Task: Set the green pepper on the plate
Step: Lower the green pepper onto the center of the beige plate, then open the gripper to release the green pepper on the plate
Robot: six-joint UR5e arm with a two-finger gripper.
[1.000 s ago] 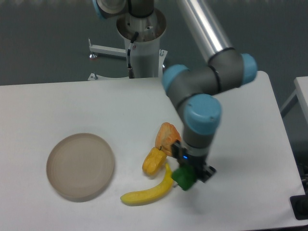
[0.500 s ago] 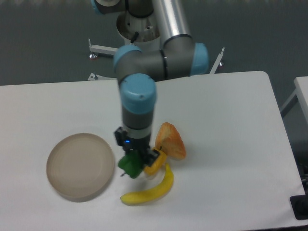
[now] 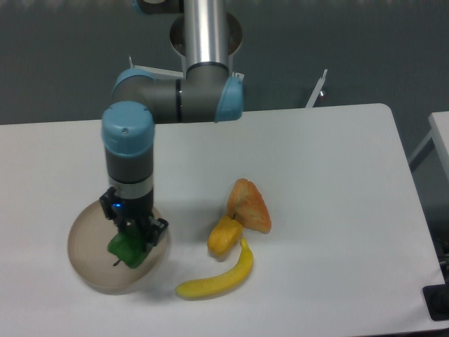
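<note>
The green pepper is small, glossy and bright green. My gripper is shut on it and holds it over the right part of the plate, a round beige-grey dish at the table's left front. The pepper does not touch the plate. The gripper's fingers partly hide the pepper's top.
A yellow-orange pepper, an orange-brown pastry and a banana lie together to the right of the plate. The arm's base stands at the table's back edge.
My gripper has carried the green pepper leftwards, from beside the banana, past the yellow-orange pepper, to over the plate. The other foods have not moved.
</note>
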